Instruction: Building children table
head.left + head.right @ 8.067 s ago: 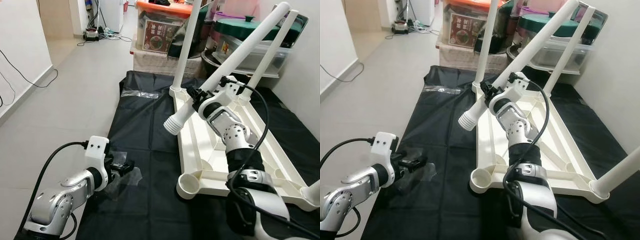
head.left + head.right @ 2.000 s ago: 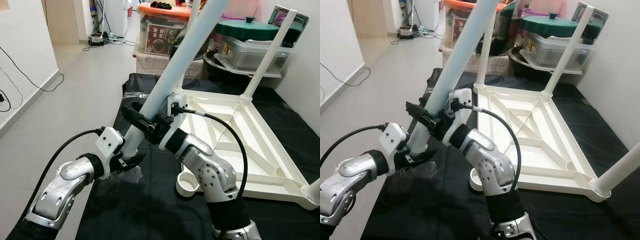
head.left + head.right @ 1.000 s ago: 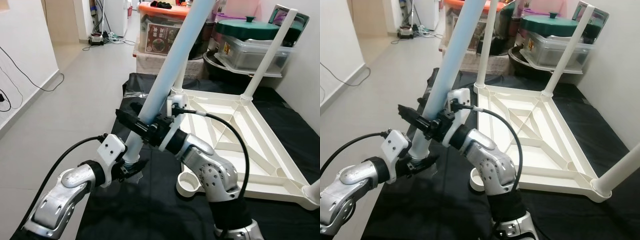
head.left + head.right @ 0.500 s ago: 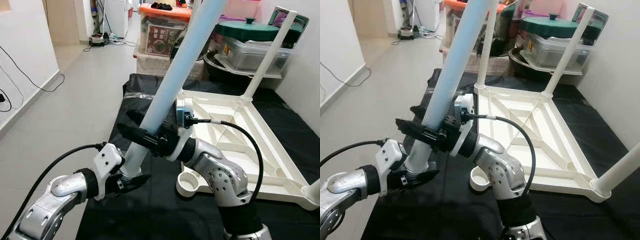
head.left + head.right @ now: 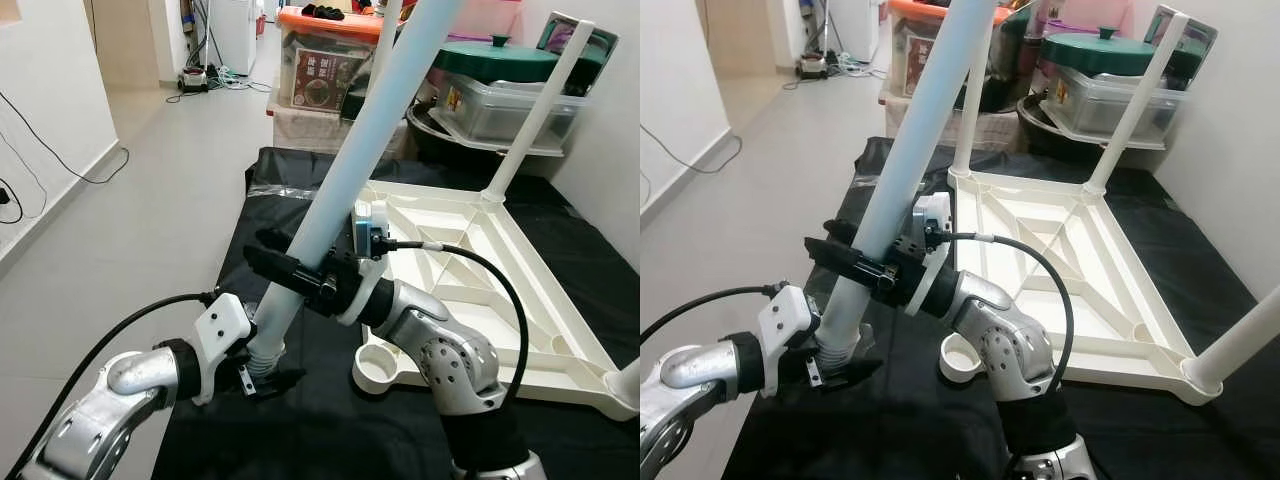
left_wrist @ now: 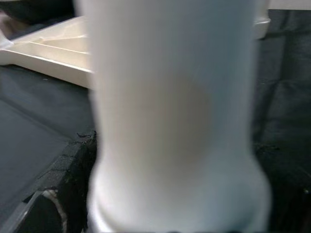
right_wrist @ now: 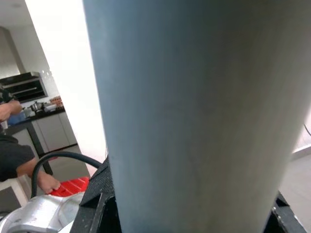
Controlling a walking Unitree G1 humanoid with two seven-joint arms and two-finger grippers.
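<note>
A long white table leg (image 5: 345, 190) slants from low on my left up past the top of the view. My right gripper (image 5: 290, 272) is shut around its lower part. My left gripper (image 5: 268, 378) sits at the leg's ribbed bottom end (image 5: 837, 348), its black fingers (image 6: 68, 184) closed against both sides. The upturned white tabletop (image 5: 500, 290) lies on the black sheet to the right, with an empty round socket (image 5: 378, 368) at its near left corner. Two fitted legs (image 5: 535, 110) stand at its far corners, and another (image 5: 625, 385) is at the near right.
A black sheet (image 5: 250, 230) covers the floor under the table, with a clear plastic bag (image 5: 280, 188) on its far left part. Storage boxes and pots (image 5: 500, 80) are stacked behind. Grey floor (image 5: 150, 180) lies to the left. A seated person's arm (image 7: 19, 160) shows in the right wrist view.
The leg's lower end has swung well to the left and the leg stands much steeper. My left gripper has moved in under the ribbed end and closed on it.
</note>
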